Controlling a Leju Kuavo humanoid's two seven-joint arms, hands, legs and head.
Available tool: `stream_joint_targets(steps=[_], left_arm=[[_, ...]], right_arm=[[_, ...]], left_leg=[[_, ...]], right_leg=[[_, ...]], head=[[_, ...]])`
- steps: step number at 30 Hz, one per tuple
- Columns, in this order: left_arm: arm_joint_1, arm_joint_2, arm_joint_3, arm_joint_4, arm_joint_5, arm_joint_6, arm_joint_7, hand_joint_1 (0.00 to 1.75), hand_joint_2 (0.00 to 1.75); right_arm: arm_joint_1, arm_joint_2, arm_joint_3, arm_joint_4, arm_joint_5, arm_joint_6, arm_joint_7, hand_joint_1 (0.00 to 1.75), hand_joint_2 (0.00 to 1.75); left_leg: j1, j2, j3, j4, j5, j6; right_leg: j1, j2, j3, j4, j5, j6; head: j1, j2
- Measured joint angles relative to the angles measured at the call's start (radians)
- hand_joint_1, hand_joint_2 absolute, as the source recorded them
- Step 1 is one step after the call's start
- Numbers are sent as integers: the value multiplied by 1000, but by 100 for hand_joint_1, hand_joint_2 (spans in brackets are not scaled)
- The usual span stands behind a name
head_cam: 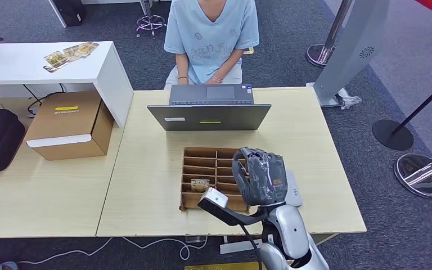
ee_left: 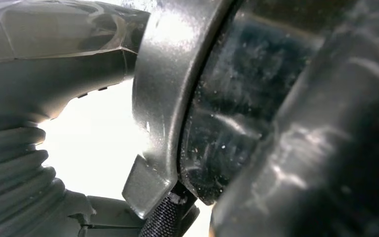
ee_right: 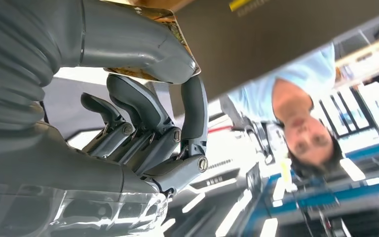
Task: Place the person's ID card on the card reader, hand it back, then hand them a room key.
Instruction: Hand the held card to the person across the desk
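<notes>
Right hand (head_cam: 262, 176) above a cardboard tray (head_cam: 199, 174) on the wooden table (head_cam: 146, 169), pinching a card (ee_right: 175, 29); laptop (head_cam: 210, 115) and seated person (head_cam: 211, 34) beyond. Grey carpet (head_cam: 292, 45) around. Left hand's (ee_left: 34, 98) state: cannot tell.

Little text on any surface is legible

Right arm (head_cam: 290, 233) enters from below, silver forearm angled up and left; right hand (head_cam: 261, 175) raised, back toward camera, fingers (ee_right: 143, 111) curled; thumb (ee_right: 138, 47) pressed against index finger, pinching card (ee_right: 177, 30); left hand (ee_left: 24, 98) close to its wrist camera, pose unclear.
</notes>
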Motion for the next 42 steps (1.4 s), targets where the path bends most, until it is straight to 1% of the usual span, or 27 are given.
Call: stream_joint_targets(steps=[5, 9, 12, 15, 19, 24, 28, 32, 36, 42], left_arm=[[14, -1, 7, 0, 28, 40, 6, 0, 175], [19, -1, 14, 0, 46, 55, 9, 0, 175], [23, -1, 25, 0, 54, 62, 10, 0, 175], [24, -1, 27, 0, 61, 66, 10, 0, 175], [27, -1, 41, 0, 68, 73, 10, 0, 175], [30, -1, 49, 0, 72, 79, 10, 0, 175], [33, 0, 59, 0, 82, 86, 10, 0, 175], [38, 0, 68, 0, 98, 98, 9, 0, 175], [44, 0, 88, 0, 114, 111, 7, 0, 175], [54, 0, 113, 0, 130, 129, -6, 0, 175]], right_arm=[[-29, -12, 0, -9, 15, -35, -16, 172, 175], [-68, -19, 0, -10, 29, -65, -26, 169, 175], [-112, -25, -2, -10, 32, -80, -32, 168, 175], [-167, -31, -5, -2, 32, -82, -38, 171, 175], [-266, -37, -7, 27, 25, -81, -55, 173, 175], [-409, -41, -4, 90, 8, -49, -70, 171, 175], [-506, -40, 4, 150, -2, -18, -72, 173, 175], [-586, -35, 19, 221, -10, 20, -78, 174, 175], [-663, -15, 36, 309, -22, 47, -82, 173, 175], [-742, 15, 49, 435, -40, 70, -78, 172, 175]], left_leg=[[0, 0, 0, 0, 0, 0], [0, 0, 0, 0, 0, 0], [0, 0, 0, 0, 1, 0], [0, 0, 0, 0, 1, 0], [0, 0, 0, 0, 1, 0], [0, 0, 0, 0, 2, 1], [0, 0, 0, 0, 2, 1], [0, 0, 0, 0, 2, 1], [0, -1, 0, 0, 2, 1], [0, 0, 0, 0, 2, 1]], right_leg=[[0, 0, 0, 0, 0, 0], [0, 0, 0, 0, 1, 1], [0, 0, 0, 0, 1, 1], [0, 1, 0, 0, 1, 0], [0, 1, 0, 0, 2, 1], [0, 1, 0, 0, 2, 1], [0, 0, 0, 0, 2, 1], [0, 0, 0, 1, 3, 2], [0, 0, 0, 1, 3, 2], [0, 0, 0, 1, 3, 2]], head=[[0, 0], [0, 0], [0, 0], [0, 0], [0, 0], [0, 0], [0, 0], [0, 0], [0, 0], [0, 0]])
